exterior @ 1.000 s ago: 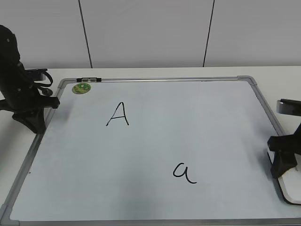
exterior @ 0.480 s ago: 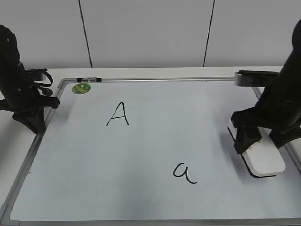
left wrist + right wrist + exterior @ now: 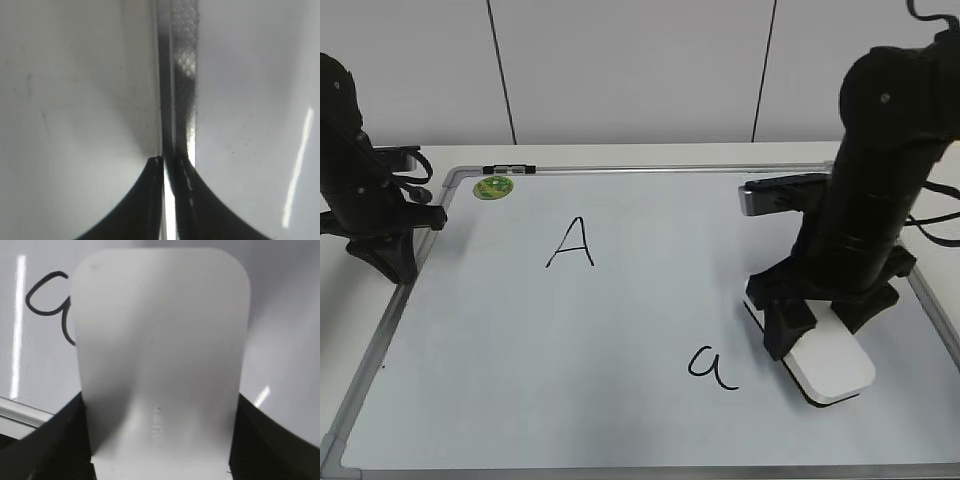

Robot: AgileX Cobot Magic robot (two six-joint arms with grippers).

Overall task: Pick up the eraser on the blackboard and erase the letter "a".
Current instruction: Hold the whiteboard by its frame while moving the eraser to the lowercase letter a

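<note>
The blackboard (image 3: pixel 650 200) is a pale whiteboard with a grey frame lying flat on the table. The small black letter "a" (image 3: pixel 712 367) is at its lower middle, and also shows in the right wrist view (image 3: pixel 50 305), partly hidden behind the eraser. My right gripper (image 3: pixel 825 335) is shut on the white eraser (image 3: pixel 832 365), which is held above the board just right of the "a" and fills the right wrist view (image 3: pixel 160 350). My left gripper (image 3: pixel 385 255) sits at the board's left frame, its fingers (image 3: pixel 167 162) nearly together with nothing between them.
A capital "A" (image 3: pixel 571 243) is drawn at the upper left of the board. A small round green magnet (image 3: pixel 494 186) sits near the top-left corner. The board's grey frame edge (image 3: pixel 180 75) runs under the left gripper. A white wall stands behind the table.
My right arm has carried the eraser from the board's right edge leftward across the board, to just right of the "a". The left arm has not moved.
</note>
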